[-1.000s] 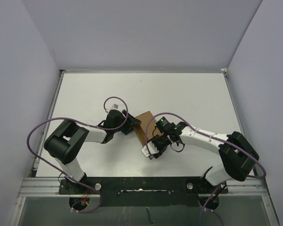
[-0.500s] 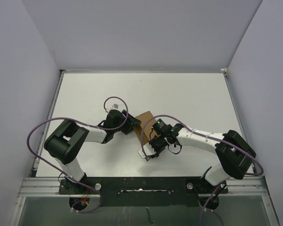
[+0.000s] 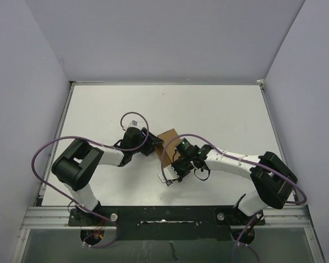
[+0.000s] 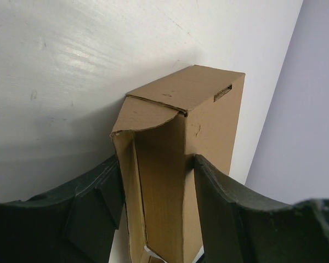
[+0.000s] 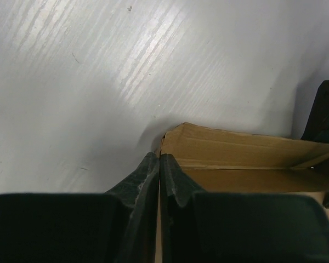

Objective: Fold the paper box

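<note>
The paper box [image 3: 167,139] is a brown cardboard box, partly folded, standing on the white table [image 3: 219,112] between the two arms. In the left wrist view the box [image 4: 208,109] stands upright with a flap folded over its top and an open side facing the camera. My left gripper [image 3: 153,148] holds it, one finger on each outer wall [image 4: 156,164]. My right gripper [image 3: 174,160] is shut, pinching a thin cardboard wall at the box's near corner [image 5: 160,159]. The box's open inside [image 5: 247,159] shows to the right of those fingers.
White walls enclose the table on three sides. A black rail [image 3: 164,216] with the arm bases runs along the near edge. Purple cables [image 3: 44,159] loop beside both arms. The dark left gripper shows at the right edge of the right wrist view [image 5: 326,109].
My right wrist has shifted a little to the left and turned, and its gripper has closed on the box wall. The left arm and the box have hardly moved.
</note>
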